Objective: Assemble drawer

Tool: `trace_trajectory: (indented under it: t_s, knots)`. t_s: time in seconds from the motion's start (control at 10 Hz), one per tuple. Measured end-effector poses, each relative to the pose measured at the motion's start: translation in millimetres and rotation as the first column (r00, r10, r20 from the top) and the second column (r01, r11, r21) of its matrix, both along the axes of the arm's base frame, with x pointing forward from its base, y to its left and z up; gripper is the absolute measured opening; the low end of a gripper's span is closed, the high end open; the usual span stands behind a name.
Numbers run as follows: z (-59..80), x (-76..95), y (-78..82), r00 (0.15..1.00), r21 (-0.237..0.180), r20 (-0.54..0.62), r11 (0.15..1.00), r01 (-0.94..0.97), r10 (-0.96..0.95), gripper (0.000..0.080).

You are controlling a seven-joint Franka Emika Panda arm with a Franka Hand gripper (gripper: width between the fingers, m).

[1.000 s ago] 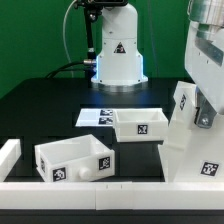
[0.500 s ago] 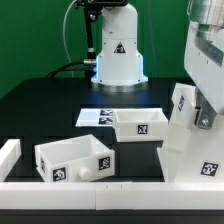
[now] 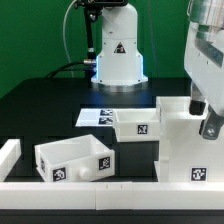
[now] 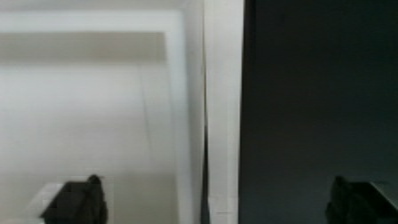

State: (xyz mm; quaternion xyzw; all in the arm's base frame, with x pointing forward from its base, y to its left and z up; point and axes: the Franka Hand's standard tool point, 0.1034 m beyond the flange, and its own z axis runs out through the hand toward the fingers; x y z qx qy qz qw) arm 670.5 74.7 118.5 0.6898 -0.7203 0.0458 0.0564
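At exterior view's right, under arm [image 3: 205, 50]: drawer housing [image 3: 185, 150] stands square on table [image 3: 40, 100], tagged face toward camera. Gripper [image 4: 219, 203] hangs directly above it, fingertips [image 4: 75, 200] spread wide, pinching nothing. Housing wall edge runs parallel to pads, about midway between them, touching neither.

Both trays lie toward exterior view's left of gripper:
- far tray [image 3: 140, 125] just beside housing, contact unclear
- near tray [image 3: 75, 160] well apart, knob [image 3: 88, 173] toward camera

Next reach probably heads that way.
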Motion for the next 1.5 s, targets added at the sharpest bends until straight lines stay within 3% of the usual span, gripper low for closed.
trace_trajectory:
  t_s: [0.2, 0.4, 0.6, 0.8, 1.0, 1.1, 1.4, 1.5]
  knots:
    - [2.5, 1.2, 0.6, 1.0, 0.005, 0.004, 1.0, 0.001, -0.001, 0.0646]
    - [28.8, 4.9, -0.6, 0.999, 0.038, 0.049, 0.999, -0.018, 0.016, 0.0649]
    - [53.5, 7.1, -12.4, 0.996, 0.087, 0.075, 0.995, -0.05, 0.043, 0.0649]
    - [44.1, 5.4, -8.5, 0.997, 0.08, 0.064, 0.996, -0.046, 0.041, 0.0649]
    - [43.7, 5.3, -10.4, 0.997, 0.079, 0.063, 0.995, -0.053, 0.048, 0.0649]
    - [43.4, 8.0, -21.1, 0.986, 0.066, 0.075, 0.986, -0.151, 0.146, 0.0649]
    - [54.3, 15.9, -75.5, 0.931, 0.017, 0.118, 0.937, -0.35, 0.346, 0.0649]
    - [50.6, 14.8, -78.5, 0.932, 0.002, 0.125, 0.939, -0.344, 0.341, 0.0649]
